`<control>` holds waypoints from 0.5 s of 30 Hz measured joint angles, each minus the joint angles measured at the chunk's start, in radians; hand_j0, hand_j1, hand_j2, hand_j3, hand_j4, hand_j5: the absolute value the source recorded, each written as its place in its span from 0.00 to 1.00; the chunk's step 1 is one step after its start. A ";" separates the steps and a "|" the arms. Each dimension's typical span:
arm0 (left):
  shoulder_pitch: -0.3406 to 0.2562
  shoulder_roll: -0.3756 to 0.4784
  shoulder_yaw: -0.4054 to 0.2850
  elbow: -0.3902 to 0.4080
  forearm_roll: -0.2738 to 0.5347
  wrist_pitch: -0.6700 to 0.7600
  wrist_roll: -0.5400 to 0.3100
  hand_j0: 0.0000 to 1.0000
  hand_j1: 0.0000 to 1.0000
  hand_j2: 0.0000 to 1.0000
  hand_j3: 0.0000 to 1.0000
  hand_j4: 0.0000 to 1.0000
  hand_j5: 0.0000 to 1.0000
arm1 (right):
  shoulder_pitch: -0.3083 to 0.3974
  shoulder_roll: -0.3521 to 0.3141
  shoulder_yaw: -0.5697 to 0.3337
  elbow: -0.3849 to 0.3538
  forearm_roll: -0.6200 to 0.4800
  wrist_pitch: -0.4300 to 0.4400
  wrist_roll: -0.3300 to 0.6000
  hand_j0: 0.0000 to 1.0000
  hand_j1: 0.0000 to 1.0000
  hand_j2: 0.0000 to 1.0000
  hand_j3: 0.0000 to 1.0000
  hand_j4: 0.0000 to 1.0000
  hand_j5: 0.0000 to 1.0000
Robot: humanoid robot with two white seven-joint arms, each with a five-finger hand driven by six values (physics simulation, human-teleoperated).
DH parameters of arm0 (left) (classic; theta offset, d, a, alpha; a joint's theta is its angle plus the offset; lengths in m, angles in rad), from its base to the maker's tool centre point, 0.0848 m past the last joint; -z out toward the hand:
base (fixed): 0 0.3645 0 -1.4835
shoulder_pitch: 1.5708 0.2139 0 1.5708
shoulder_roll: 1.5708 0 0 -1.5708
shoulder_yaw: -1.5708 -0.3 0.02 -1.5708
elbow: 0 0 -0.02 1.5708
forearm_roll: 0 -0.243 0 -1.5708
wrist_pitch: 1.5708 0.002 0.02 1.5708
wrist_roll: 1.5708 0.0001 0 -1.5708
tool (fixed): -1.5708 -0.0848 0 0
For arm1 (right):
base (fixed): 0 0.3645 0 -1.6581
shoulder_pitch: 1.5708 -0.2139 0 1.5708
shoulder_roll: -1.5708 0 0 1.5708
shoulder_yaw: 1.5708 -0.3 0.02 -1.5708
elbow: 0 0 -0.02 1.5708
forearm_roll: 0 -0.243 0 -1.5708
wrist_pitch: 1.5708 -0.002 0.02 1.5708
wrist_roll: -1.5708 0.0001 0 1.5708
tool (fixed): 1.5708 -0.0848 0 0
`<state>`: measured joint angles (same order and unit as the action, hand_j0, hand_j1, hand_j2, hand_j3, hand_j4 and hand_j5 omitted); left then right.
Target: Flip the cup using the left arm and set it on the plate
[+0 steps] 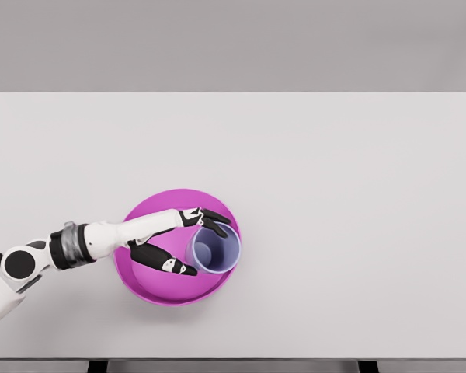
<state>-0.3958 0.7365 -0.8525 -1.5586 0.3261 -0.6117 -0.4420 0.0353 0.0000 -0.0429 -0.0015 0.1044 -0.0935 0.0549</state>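
**A:** Cup first: where is it sitting?

**B:** Upright on the plate, mouth facing up, toward the plate's three o'clock side. The plate itself lies on the counter at about seven o'clock from the counter's middle, close to the near edge.

**A:** And the left hand?

**B:** Its arm enters from the lower left. The hand wraps the cup from nine o'clock, two dark fingers curving over the far side at twelve, the thumb at the near side at seven. I judge it to be grasping the cup, though I cannot tell how firmly the pads press.

**A:** How would the cup handle?

**B:** It looks thin-walled, smooth and light, probably plastic: stiff enough to hold its shape, but slippery and easy to tip. The side wall, around mid-height, seems the sensible place to grip it, which is where the hand is now.

**A:** Anything beyond?

**B:** Only bare counter out to twelve o'clock. The right arm is not in view.
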 measured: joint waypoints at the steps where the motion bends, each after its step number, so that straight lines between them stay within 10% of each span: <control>1: 0.000 0.000 0.000 0.000 -0.001 0.000 0.000 0.81 0.81 0.81 0.81 0.81 0.81 | 0.000 0.000 0.000 0.000 0.000 0.000 0.000 1.00 1.00 1.00 1.00 1.00 1.00; 15: -0.012 0.000 0.000 -0.005 -0.019 0.000 0.000 0.89 0.89 0.89 0.89 0.89 0.89 | 0.000 0.000 0.000 0.000 0.000 0.000 0.000 1.00 1.00 1.00 1.00 1.00 1.00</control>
<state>-0.4080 0.7366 -0.8529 -1.5633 0.3068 -0.6121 -0.4419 0.0353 0.0000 -0.0429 -0.0015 0.1044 -0.0935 0.0547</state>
